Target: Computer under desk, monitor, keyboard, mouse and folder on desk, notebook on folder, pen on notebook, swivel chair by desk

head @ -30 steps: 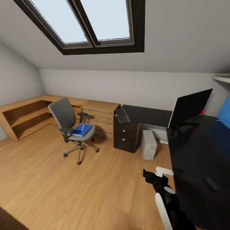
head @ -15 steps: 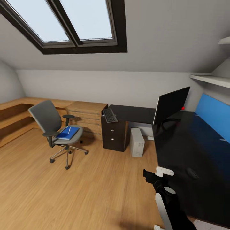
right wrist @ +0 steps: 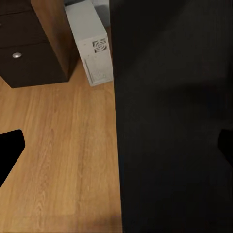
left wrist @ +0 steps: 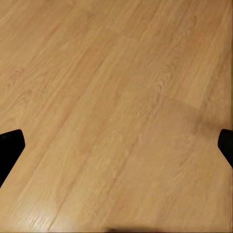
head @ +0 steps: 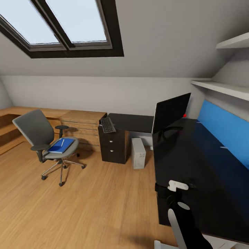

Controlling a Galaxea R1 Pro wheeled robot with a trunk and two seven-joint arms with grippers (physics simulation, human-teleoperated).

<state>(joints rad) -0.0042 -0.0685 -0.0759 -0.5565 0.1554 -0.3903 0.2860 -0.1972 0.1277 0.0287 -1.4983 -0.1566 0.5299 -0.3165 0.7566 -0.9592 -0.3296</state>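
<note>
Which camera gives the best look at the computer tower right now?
The right wrist view: the computer stands large there, its vented front face clear, beside the drawer pedestal and the desk edge. The head view shows the computer small and distant, under the desk. The left wrist view looks at floor.

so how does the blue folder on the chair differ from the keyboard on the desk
The folder is bright blue with a plain cover; the keyboard is black-keyed with a grey frame. The folder lies on the grey chair seat, low and away from the desk; the keyboard sits higher, on the desk end above the drawers. A thin white pen rests on the folder; nothing sits on the keyboard. Both lie flat.
</note>
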